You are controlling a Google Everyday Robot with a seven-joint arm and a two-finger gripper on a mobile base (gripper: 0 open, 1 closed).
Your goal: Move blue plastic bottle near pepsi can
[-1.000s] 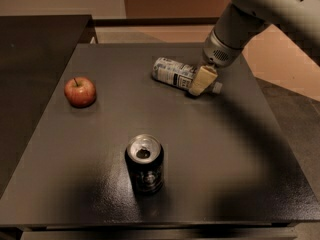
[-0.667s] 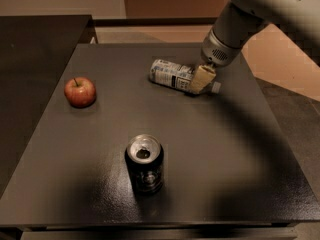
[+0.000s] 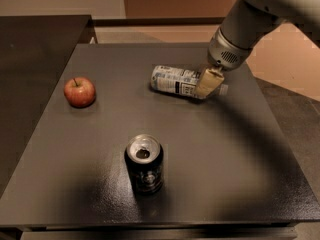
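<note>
A dark, matte table (image 3: 240, 149) fills most of the view, with a second dark surface (image 3: 35, 59) along its left side. The grey robot arm (image 3: 250, 24) enters from the upper right and reaches down toward the far right part of the table. We see its gripper (image 3: 210, 81) set down at the right-hand end of the blue plastic bottle (image 3: 175, 80), close to the white cap (image 3: 223, 89); it is clamped on the bottle. The bottle lies on its side, far right of centre. The pepsi can (image 3: 144, 164) stands upright near the front edge, well apart from the bottle, its top opened. A red apple (image 3: 79, 91) rests at the left.
</note>
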